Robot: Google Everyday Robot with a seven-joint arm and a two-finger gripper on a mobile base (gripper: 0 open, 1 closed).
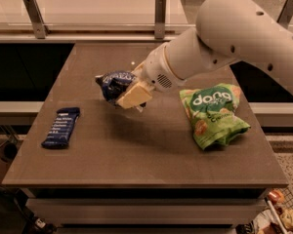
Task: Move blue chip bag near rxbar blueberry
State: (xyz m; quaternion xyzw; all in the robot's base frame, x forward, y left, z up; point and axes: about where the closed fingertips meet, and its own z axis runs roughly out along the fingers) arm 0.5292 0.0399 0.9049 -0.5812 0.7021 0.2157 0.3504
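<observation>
My gripper (128, 93) is shut on the blue chip bag (113, 84), a small crumpled navy foil bag, and holds it above the middle of the brown table (136, 150). The bag sticks out to the left of the pale fingers (135, 95). The rxbar blueberry (61, 126), a slim flat dark blue bar with white text, lies on the table near its left edge, to the lower left of the held bag and apart from it.
A larger bright green chip bag (214, 113) lies on the right part of the table. A metal rail with posts (160, 14) runs behind the table. My white arm (234, 38) reaches in from the upper right.
</observation>
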